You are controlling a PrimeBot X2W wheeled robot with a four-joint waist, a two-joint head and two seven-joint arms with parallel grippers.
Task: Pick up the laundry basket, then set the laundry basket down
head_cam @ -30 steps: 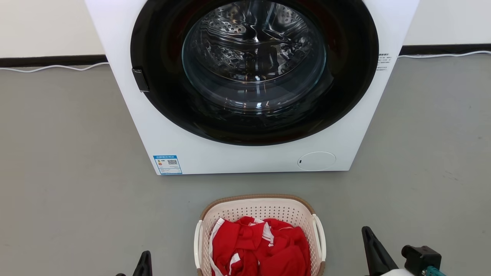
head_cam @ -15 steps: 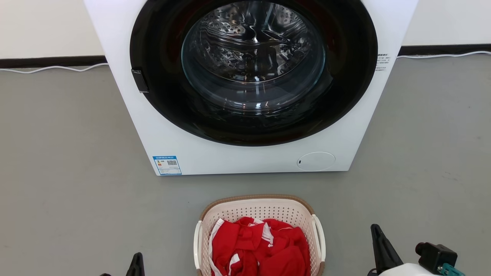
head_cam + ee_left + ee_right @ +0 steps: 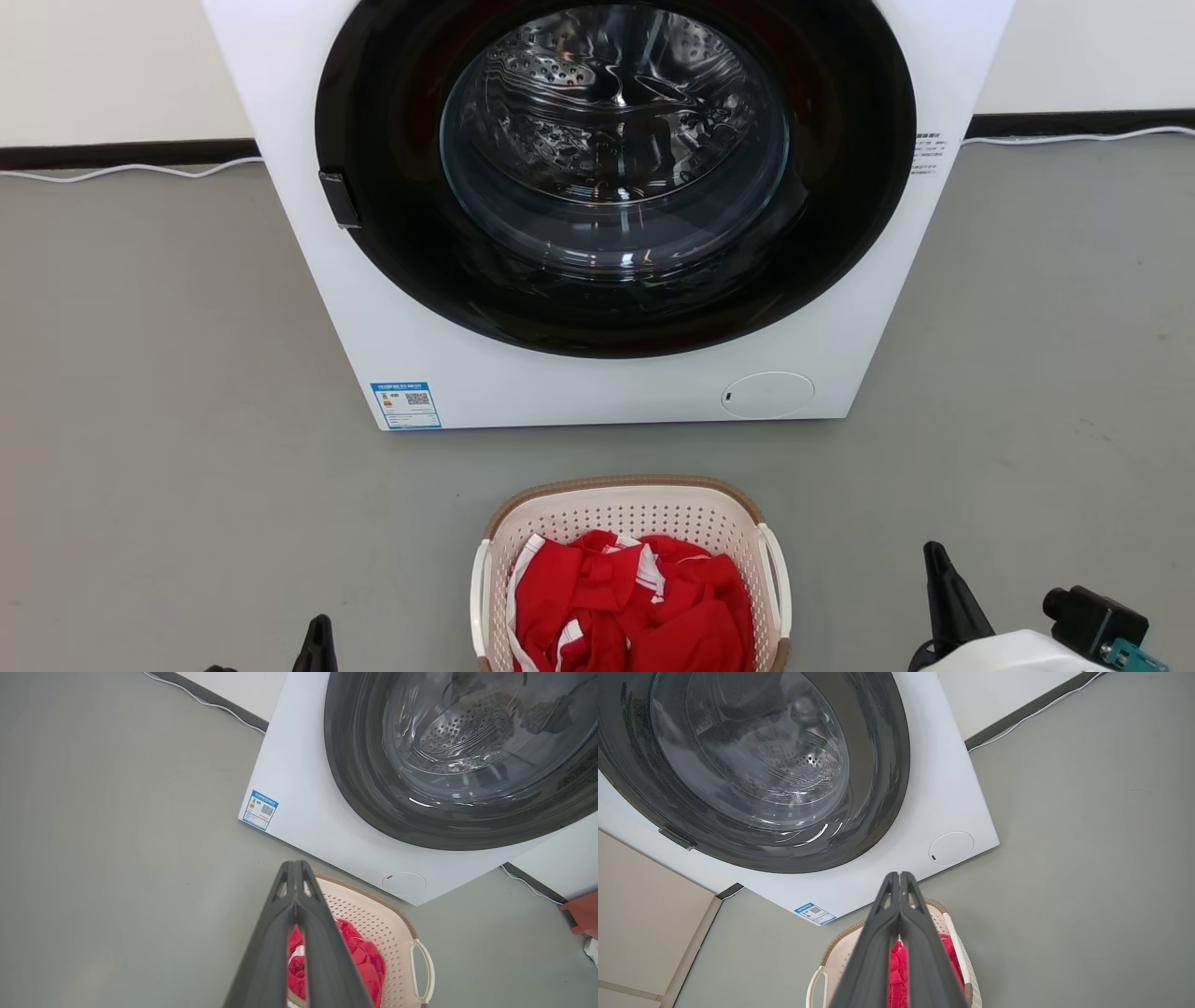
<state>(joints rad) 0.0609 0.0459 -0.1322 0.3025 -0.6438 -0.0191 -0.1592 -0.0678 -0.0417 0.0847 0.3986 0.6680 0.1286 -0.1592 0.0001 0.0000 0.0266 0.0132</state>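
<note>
The laundry basket, cream with a brown rim and white side handles, stands on the grey floor in front of the washing machine and holds red clothes. It also shows in the left wrist view and the right wrist view. My left gripper is at the bottom left, apart from the basket, its fingers pressed together and holding nothing. My right gripper is at the bottom right, also apart from the basket, with its fingers shut and empty.
A white front-loading washing machine with a dark round door stands just behind the basket. A white cable runs along the black skirting at the wall. Grey floor lies on both sides of the basket.
Both grippers have moved outward in the head view: the left one to the left, the right one to the right. The basket has stayed where it was.
</note>
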